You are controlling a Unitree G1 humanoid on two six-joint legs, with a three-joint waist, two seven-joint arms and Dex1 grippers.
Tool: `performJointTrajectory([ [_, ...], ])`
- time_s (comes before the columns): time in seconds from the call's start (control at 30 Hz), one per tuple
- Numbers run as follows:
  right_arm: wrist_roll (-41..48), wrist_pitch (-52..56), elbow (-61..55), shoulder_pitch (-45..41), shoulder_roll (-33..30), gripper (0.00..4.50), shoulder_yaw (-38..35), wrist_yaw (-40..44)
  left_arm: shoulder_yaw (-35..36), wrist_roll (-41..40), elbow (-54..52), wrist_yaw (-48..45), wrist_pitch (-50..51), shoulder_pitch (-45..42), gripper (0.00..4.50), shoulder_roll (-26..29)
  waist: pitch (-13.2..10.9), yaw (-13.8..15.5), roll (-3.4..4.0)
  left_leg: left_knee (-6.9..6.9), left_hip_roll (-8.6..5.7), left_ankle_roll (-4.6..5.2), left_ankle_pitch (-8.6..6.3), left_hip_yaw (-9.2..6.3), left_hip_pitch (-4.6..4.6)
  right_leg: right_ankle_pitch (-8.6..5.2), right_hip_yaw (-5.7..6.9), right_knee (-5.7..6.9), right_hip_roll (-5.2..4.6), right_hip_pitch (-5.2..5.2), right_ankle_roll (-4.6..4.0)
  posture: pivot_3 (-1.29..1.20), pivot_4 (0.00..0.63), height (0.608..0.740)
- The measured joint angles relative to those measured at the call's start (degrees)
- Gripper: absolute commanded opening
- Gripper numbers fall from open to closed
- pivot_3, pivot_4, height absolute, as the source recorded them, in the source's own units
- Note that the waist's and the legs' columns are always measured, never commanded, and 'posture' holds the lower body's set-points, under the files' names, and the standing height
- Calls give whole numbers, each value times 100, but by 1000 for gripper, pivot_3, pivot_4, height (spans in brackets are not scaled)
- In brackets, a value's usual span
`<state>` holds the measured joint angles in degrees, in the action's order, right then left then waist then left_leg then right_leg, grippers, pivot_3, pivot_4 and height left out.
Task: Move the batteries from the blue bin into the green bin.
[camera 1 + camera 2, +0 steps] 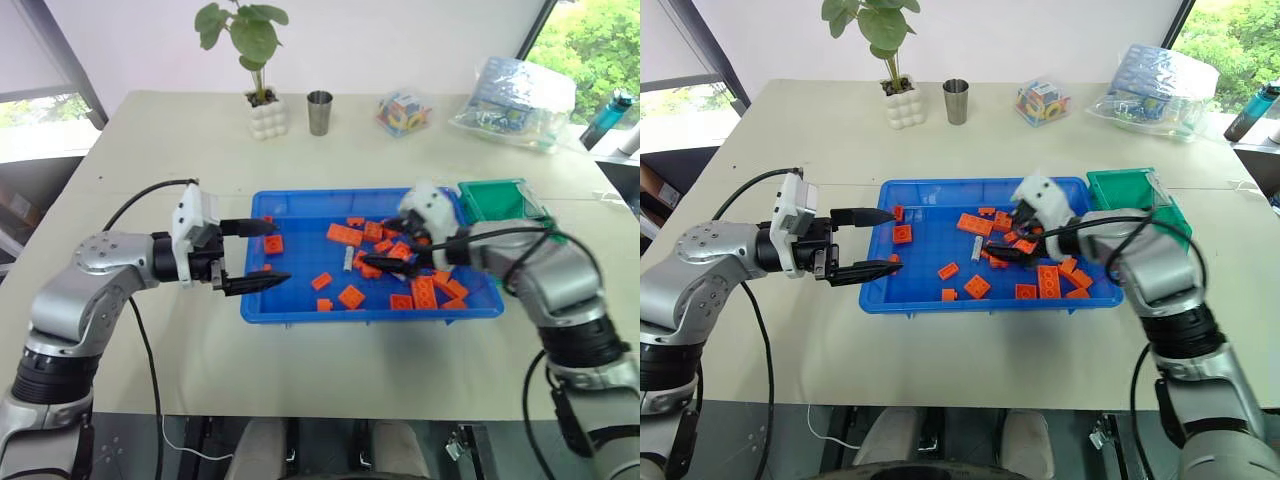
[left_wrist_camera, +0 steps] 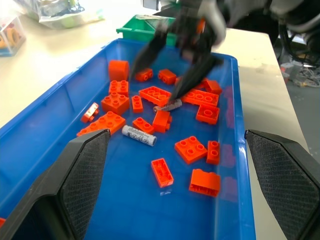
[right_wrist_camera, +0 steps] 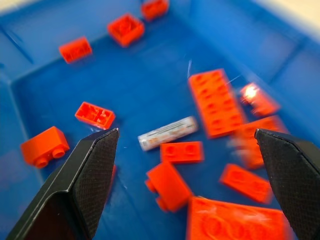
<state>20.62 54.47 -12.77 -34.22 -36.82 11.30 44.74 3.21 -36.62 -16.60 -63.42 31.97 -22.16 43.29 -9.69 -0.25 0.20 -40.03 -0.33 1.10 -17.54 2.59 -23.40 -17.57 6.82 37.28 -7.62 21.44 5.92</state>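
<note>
Batteries first: one silver-grey battery (image 3: 167, 132) lies flat on the floor of the blue bin (image 1: 290, 310), among the orange bricks (image 1: 351, 296), and shows just left of centre in my right wrist view, between my two spread fingers and touching neither. In the left eye view the same battery (image 1: 348, 259) sits at the middle of the frame. My left wrist view shows a second battery (image 2: 168, 106) further in, just under the tips of my right gripper.

My right gripper (image 1: 388, 259) reaches down into the bin from the right of the frame, jaws wide apart and holding nothing. My left gripper (image 1: 266, 255) hangs at the bin's left rim, in the left half of the frame, pointing across toward the right; its fingers are also spread wide, one over the rim and one just above the near left corner, with nothing between them.

The green bin (image 1: 492, 199) stands just beside the blue bin's far right corner, right of centre in the left eye view. I cannot tell what is inside it.

Behind the bins on the table (image 1: 150, 130), a potted plant (image 1: 262, 100) and a metal cup (image 1: 319, 112) stand near the top centre.
</note>
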Motion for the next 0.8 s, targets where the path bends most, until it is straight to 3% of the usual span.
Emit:
performJointTrajectory([
  [0.17,-97,200,139,-54,423,4480,206,-322,9,1,-119,67,0,40,4500,45,0,-23,0,1,0,0,0,-1,0,0,1,0,2,0,0,0,150,699],
  [0.73,-681,-243,1117,-364,898,4480,773,-516,28,-6,-159,222,1,96,4500,65,0,-37,0,2,0,0,0,0,1,0,2,2,9,2,0,0,150,699],
  [0.8,-755,-353,1199,-383,896,3962,795,-489,28,-6,-158,228,0,94,4500,65,0,-36,0,2,0,0,0,0,1,0,2,2,9,2,0,0,150,699],
])
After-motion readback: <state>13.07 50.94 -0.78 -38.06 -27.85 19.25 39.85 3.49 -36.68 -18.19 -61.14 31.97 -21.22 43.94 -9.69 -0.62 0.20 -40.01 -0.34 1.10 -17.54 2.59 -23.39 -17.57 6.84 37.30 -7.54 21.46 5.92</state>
